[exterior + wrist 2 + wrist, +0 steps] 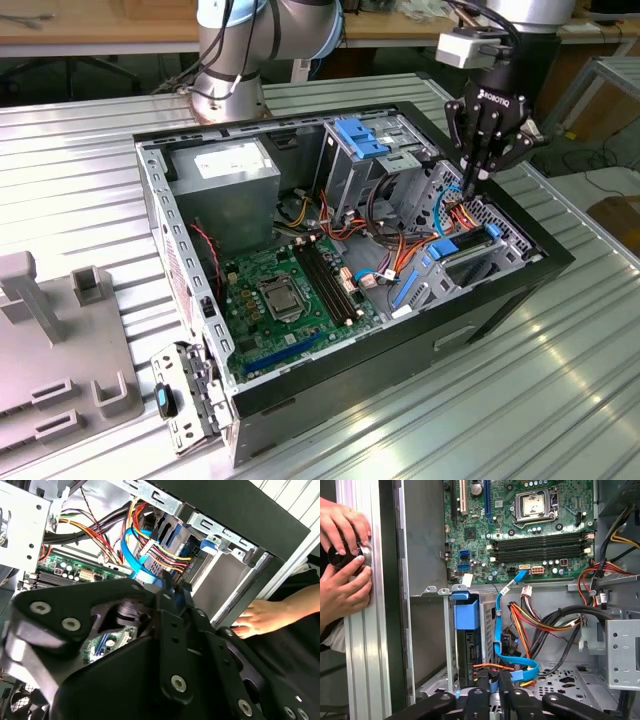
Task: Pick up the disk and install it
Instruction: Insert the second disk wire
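The disk (468, 630) stands on edge in the drive cage at the front corner of the open computer case (520, 270). Its blue carrier rail faces up and its dark body sits below. In the exterior view its blue rail (463, 245) lies low in the cage at that view's right. My gripper (468, 186) points down into the cage just above and behind the disk, its fingers drawn together to a point. In the first wrist view my gripper (493, 679) is right beside the disk among blue and orange cables. I see nothing held between its fingers.
A person's hands (342, 565) hold a dark round part at the table rail beside the case, and a hand (260, 619) rests outside the case wall. Inside are the motherboard (290, 290), power-supply box (228, 170), fixed blue bracket (360, 138) and loose cable bundles (545, 620). Grey fixtures (60, 350) stand at the exterior view's left.
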